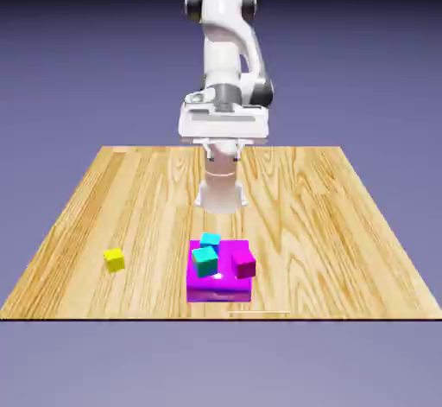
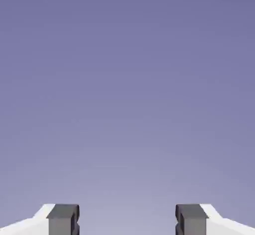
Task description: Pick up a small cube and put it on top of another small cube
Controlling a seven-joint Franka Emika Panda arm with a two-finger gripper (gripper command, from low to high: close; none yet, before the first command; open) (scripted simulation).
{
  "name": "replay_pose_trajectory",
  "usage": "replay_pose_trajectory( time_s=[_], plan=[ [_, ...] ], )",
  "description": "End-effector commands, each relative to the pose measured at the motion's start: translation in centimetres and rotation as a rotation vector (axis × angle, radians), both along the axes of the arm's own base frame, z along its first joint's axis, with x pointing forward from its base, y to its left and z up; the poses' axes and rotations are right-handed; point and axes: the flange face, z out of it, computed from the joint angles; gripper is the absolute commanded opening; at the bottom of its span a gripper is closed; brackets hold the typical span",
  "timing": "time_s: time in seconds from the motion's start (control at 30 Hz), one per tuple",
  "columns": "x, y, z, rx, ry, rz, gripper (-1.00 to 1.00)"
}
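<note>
A wooden table [image 1: 345, 224] with pale, striped grain is filling the middle of the exterior view, and its front edge is showing as a thin dark line. Behind and below it a plain blue-violet backdrop [image 1: 78, 51] is spreading, darker toward the top. The hand view is showing only this same backdrop, getting lighter toward the bottom.

Magenta block [image 1: 219, 286] (small magenta cube [image 1: 244, 263] atop)

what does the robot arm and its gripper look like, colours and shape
The arm is glossy white with rounded, tube-like segments and dark grey to black joint caps and bands. Its hand is a wide white block. The gripper has two small, squarish dark grey fingertips on white angled mounts. No cables or markings show.
</note>
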Motion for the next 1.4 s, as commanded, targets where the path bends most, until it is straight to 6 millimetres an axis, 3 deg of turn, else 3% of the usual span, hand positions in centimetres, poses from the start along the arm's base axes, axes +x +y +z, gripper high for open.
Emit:
replay_pose_trajectory(
  time_s=[0.0, 0.3, 0.6, 1.0, 1.37],
  plan=[
    [0.1, -0.6, 0.0, 0.001, 0.002, 0.007, 0.0],
    [1.0, -5.8, -0.7, 0.005, 0.035, 0.064, 0.0],
    [1.7, -11.2, -3.5, -0.003, 0.092, 0.12, 0.0],
    [1.5, -18.0, -9.7, -0.03, 0.206, 0.201, 0.0],
    [-0.3, -23.6, -16.9, -0.069, 0.344, 0.286, 0.0]
  ],
)
